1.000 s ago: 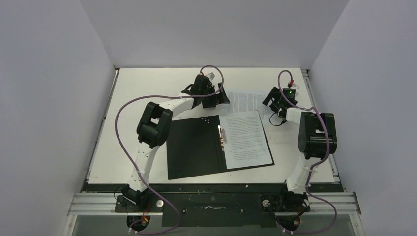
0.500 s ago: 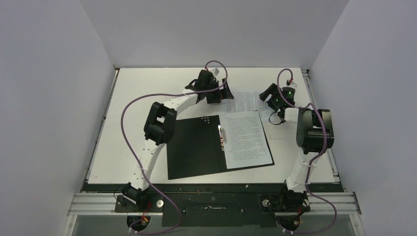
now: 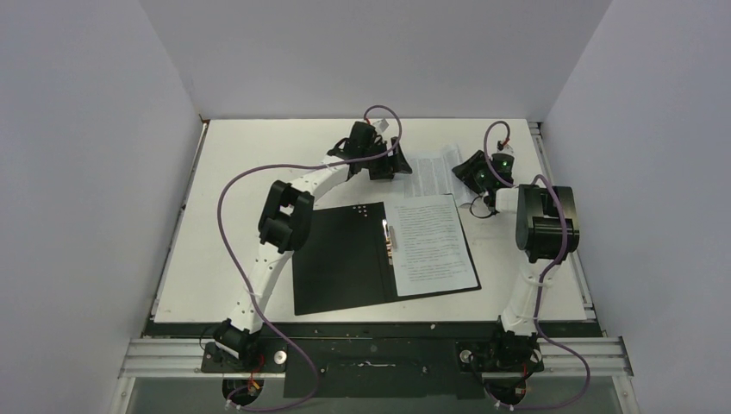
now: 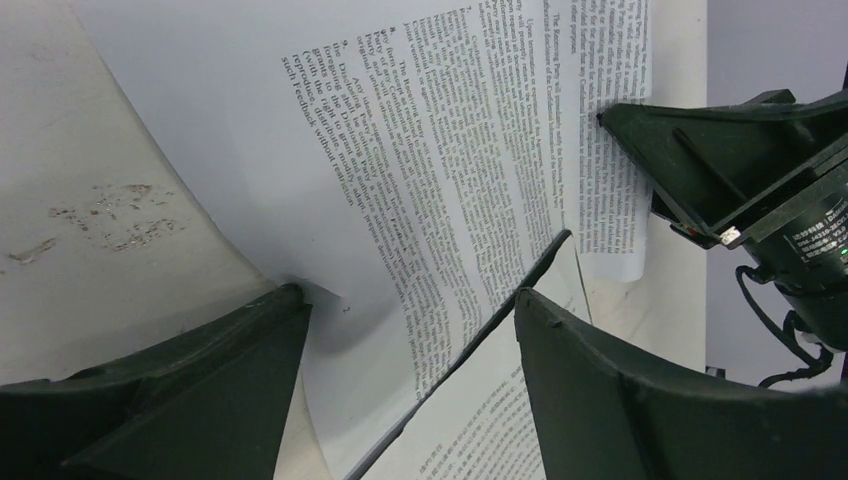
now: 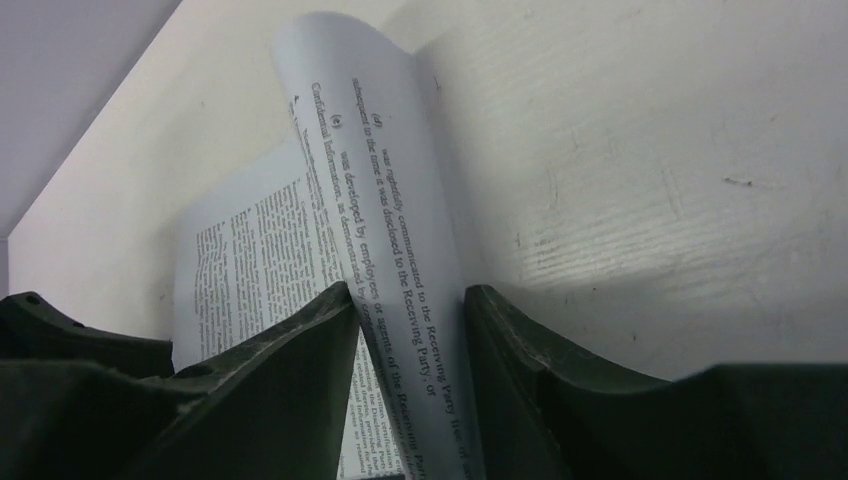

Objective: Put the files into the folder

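The folder lies open in the middle of the table, black inside. One file rests flat on its right half. The other file lies on the table just behind the folder, between my two grippers. My left gripper is at that sheet's left edge. Its jaws stand wide apart, and the paper buckles up against one finger. My right gripper is at the sheet's right edge. Its jaws have narrowed on a raised fold of the sheet, which curls up above them.
The folder's thin dark edge runs diagonally between my left fingers, with the filed sheet below it. White walls enclose the table on three sides. A metal rail runs along the right edge, close to my right arm.
Both grippers moved inward onto the loose sheet's two side edges. Both sets of jaws narrowed, the right far more. The sheet's right edge has lifted into a curl.
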Controlling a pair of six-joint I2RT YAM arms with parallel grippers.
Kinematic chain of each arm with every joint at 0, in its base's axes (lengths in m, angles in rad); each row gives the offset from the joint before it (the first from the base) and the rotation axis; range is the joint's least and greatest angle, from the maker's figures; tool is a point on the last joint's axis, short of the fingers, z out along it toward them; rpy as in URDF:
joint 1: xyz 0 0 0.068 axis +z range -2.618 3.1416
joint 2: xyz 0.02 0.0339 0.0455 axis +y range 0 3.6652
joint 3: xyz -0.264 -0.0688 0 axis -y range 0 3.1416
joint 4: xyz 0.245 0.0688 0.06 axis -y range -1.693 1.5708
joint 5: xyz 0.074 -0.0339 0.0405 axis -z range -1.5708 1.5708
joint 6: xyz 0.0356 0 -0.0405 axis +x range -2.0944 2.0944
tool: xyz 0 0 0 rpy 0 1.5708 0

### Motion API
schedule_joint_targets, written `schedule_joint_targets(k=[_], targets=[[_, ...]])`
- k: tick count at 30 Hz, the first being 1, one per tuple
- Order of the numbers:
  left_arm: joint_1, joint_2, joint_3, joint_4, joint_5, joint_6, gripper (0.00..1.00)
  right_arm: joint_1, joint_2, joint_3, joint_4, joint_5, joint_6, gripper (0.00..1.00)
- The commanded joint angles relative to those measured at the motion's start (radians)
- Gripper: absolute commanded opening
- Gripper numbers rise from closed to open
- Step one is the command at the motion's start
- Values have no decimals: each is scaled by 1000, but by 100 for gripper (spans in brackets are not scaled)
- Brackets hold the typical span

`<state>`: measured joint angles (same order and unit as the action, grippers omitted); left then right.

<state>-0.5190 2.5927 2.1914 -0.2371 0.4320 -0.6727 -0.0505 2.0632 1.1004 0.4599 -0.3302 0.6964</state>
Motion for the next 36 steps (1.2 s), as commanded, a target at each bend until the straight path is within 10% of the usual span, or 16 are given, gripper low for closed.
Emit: schedule_joint_targets(k=[1,11,36], targets=[[5,49,24,-64,24,2,72,15,49,-3,-73,-49,16,37],[15,36,6,-29,33,-4,69,8,51,10,-35,-48,51,9],[37,-372,-336,85,-124,115,95,-38,-296,-166,312,1,194,5]])
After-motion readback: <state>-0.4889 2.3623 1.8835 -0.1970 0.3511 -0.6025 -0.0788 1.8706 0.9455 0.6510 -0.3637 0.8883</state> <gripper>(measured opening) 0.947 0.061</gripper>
